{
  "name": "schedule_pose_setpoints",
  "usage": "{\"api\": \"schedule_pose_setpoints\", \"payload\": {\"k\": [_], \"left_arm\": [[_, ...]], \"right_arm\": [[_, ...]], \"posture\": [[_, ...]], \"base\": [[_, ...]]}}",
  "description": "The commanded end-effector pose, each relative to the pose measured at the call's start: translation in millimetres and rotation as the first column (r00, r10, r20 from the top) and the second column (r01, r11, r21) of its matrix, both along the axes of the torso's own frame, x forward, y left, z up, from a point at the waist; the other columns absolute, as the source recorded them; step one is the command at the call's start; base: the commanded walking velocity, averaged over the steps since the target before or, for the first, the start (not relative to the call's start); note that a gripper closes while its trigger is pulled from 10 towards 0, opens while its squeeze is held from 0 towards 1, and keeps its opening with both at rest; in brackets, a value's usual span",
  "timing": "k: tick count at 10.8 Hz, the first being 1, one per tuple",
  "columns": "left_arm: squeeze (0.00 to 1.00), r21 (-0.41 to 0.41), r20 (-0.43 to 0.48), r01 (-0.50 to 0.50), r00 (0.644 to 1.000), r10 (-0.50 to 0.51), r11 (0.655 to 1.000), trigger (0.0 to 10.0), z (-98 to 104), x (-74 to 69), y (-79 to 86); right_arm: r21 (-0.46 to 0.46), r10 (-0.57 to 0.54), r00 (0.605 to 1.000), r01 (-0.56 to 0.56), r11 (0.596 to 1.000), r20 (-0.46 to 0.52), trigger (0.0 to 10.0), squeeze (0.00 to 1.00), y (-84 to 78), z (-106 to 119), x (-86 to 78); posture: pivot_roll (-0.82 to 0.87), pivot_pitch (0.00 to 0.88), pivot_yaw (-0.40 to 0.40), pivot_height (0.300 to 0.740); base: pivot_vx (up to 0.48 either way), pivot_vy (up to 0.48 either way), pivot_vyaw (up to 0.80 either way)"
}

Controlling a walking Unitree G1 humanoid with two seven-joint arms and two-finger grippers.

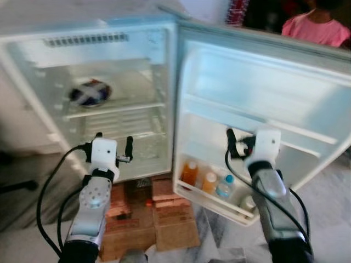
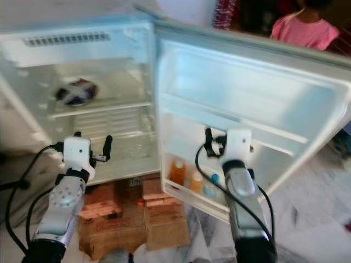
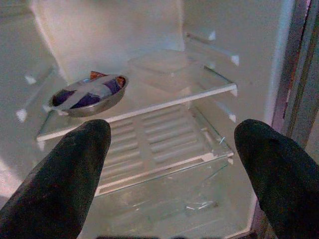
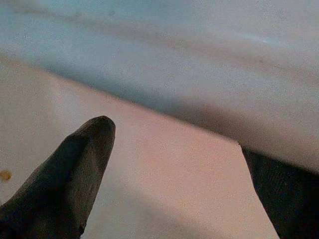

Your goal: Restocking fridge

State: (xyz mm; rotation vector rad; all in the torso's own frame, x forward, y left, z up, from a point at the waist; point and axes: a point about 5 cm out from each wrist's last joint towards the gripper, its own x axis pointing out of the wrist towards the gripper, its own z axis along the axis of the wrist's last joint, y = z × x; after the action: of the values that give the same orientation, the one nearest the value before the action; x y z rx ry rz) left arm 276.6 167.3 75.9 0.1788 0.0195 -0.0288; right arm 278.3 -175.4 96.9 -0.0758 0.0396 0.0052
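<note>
The small white fridge (image 1: 109, 38) stands open with its door (image 1: 263, 87) swung to the right. A metal bowl (image 1: 89, 93) holding something purple and white sits on the upper shelf (image 3: 149, 102), beside a clear lidded box (image 3: 162, 69). Two orange bottles (image 1: 190, 172) and a blue-capped bottle (image 1: 224, 187) stand in the door's bottom rack (image 1: 205, 201). My left gripper (image 1: 114, 145) is open and empty in front of the lower compartment. My right gripper (image 1: 241, 143) is open, close against the door's inner wall above the bottles.
Cardboard boxes (image 1: 164, 219) lie on the floor under the fridge front, between my arms. A person in a pink top (image 1: 318, 27) stands behind the door at the far right. A glass lower shelf (image 3: 159, 144) spans the compartment.
</note>
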Motion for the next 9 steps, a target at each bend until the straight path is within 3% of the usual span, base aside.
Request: {"api": "schedule_pose_setpoints", "payload": {"k": [1, 2, 6, 9], "left_arm": [[0.0, 0.003, -0.008, 0.006, 1.0, -0.006, 1.0, 10.0, -1, -1.8, -0.7], [0.0, 0.002, -0.01, 0.009, 1.0, -0.009, 1.0, 10.0, -2, -2.5, -1.8], [0.0, -0.001, -0.017, 0.015, 1.0, -0.015, 1.0, 10.0, -2, -2.8, -2.8], [0.0, 0.002, -0.015, 0.016, 1.0, -0.016, 1.0, 10.0, -1, -3.6, -3.1]], "right_arm": [[-0.009, 0.012, 1.0, -0.012, 1.0, 0.019, 10.0, 0.0, -0.4, 6, -3.1], [0.045, 0.055, 0.998, -0.055, 0.997, -0.008, 10.0, 0.0, 4.5, 3, -6.6], [0.104, 0.128, 0.992, -0.126, 0.987, -0.018, 10.0, 0.0, 10.9, 5, -8.0], [0.108, 0.181, 0.983, -0.178, 0.978, -0.023, 10.0, 0.0, 15.7, 4, -8.8]], "posture": [[0.06, 0.0, 0.004, 0.74], [0.06, 0.0, 0.004, 0.74], [0.06, 0.0, 0.009, 0.74], [0.06, 0.0, 0.009, 0.74]], "base": [[0.0, 0.0, 0.0], [-0.266, 0.0, 0.0], [-0.287, 0.0, 0.0], [-0.251, 0.0, 0.0]]}}
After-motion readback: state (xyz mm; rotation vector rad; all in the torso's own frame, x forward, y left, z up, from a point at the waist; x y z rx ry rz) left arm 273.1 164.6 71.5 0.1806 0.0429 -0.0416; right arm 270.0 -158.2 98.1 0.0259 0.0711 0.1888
